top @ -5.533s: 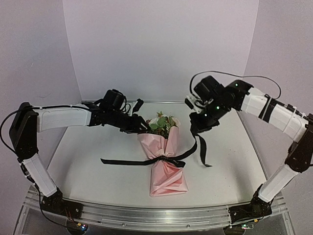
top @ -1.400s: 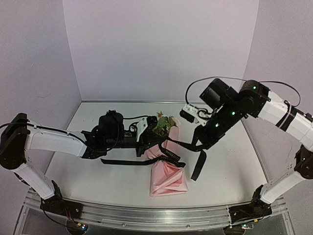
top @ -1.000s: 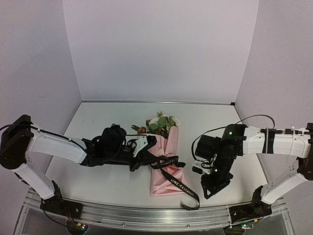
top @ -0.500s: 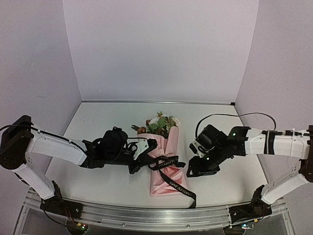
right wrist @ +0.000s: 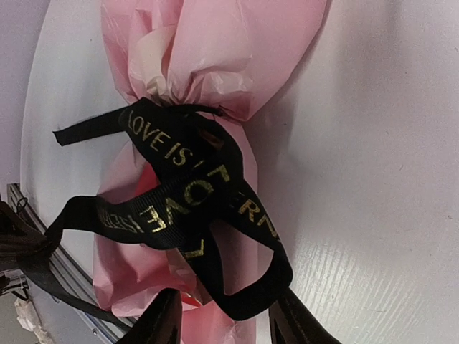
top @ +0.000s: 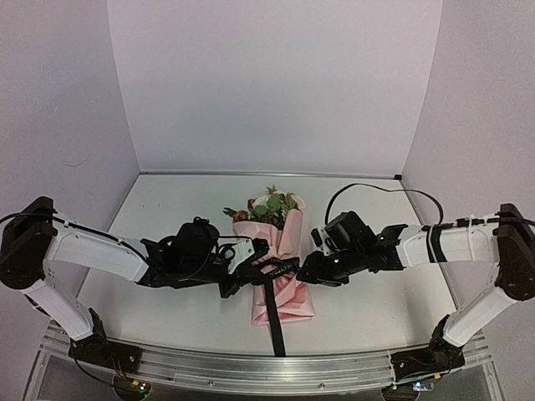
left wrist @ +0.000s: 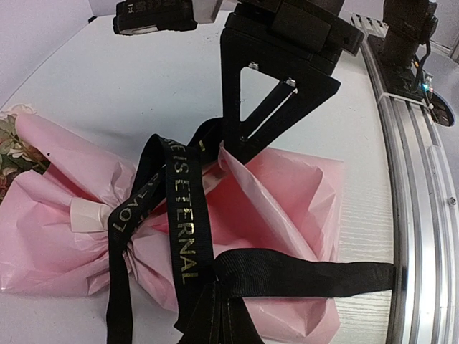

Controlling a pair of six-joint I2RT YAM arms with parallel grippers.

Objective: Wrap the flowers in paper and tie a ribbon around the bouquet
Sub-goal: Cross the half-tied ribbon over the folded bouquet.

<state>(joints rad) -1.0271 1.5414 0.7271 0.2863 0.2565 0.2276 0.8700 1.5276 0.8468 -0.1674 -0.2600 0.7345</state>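
Note:
The bouquet lies mid-table: a pink paper (top: 288,294) cone with the flowers (top: 269,207) at its far end. The black ribbon (top: 278,268) with gold lettering is cinched round its waist, and one tail (top: 277,332) runs straight to the front edge. My left gripper (top: 256,269) is at the bouquet's left side, shut on the ribbon (left wrist: 179,222) just below the knot (left wrist: 215,326). My right gripper (top: 306,274) is at the bouquet's right side. Its fingers (right wrist: 163,321) stand apart, and a loop of ribbon (right wrist: 247,304) lies between them (right wrist: 226,307).
An aluminium rail (top: 251,365) runs along the table's front edge and shows at the right of the left wrist view (left wrist: 416,186). Purple walls close in the back and both sides. The right arm's black cable (top: 376,189) arcs above the table.
My right gripper has moved left from the open table up to the bouquet's right side. The ribbon tail has swung from the front right to straight forward. The bouquet has turned slightly.

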